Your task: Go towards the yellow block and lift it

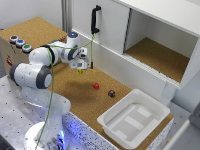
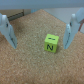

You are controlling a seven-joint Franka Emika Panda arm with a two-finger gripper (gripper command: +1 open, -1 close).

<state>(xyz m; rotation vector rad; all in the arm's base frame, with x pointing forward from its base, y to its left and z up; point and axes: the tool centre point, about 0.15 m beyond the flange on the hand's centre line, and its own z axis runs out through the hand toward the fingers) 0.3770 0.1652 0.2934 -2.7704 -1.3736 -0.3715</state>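
1. Yellow block [image 2: 50, 43]: tiny bright cube with dark markings on its faces, resting on the cork tabletop [image 1: 85, 100]. In the exterior view it [image 1: 80, 71] lies directly under the arm's working end.
2. Position relative to the end effector [image 2: 41, 31]: in the wrist view the block sits between the two fingers, nearer one finger than the other, touching neither.
3. End effector state: spread wide, holding nothing.
4. Step in hand, by judgement: final approach. Best done by centring the block between the fingers, descending until the tips flank its sides, closing, then lifting straight up.
5. Risk, by judgement: an off-centre close may push the small block aside.
6. Others: red block [image 1: 96, 85] and dark maroon block [image 1: 111, 93], well apart; white bin [image 1: 120, 122] beyond.
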